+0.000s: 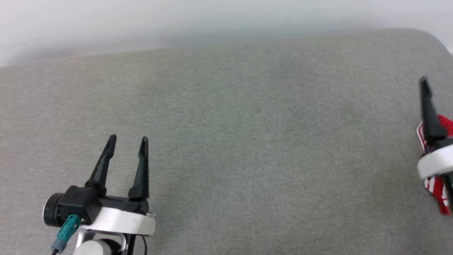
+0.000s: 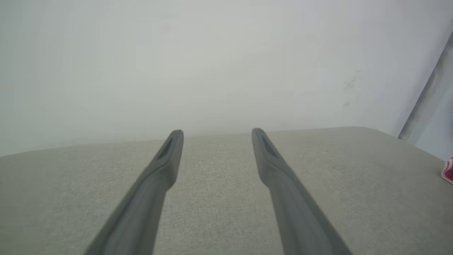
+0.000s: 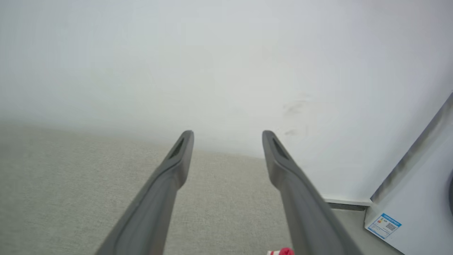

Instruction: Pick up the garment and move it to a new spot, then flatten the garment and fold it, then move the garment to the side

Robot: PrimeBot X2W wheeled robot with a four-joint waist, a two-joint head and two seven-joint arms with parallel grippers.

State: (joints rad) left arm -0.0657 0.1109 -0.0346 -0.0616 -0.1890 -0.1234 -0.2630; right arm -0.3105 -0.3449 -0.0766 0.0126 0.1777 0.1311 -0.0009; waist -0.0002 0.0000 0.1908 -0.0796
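The garment (image 1: 441, 193) is a red cloth with red-white striped trim, lying bunched at the right edge of the grey padded surface (image 1: 247, 141), mostly cut off by the head view's border. A small red bit of the garment (image 2: 448, 171) peeks in at the left wrist view's right edge, and a scrap of the garment (image 3: 281, 251) shows at the bottom of the right wrist view. My right gripper (image 3: 228, 136) hangs over the garment, open and empty; in the head view one dark finger (image 1: 430, 113) of it shows. My left gripper (image 1: 127, 141) is open and empty at the lower left, far from the garment.
A pale wall (image 1: 177, 21) runs behind the grey surface. Right of the surface's end stands a white unit with a small blue label (image 3: 384, 225). The surface's rounded far right corner (image 1: 435, 42) lies close to the right arm.
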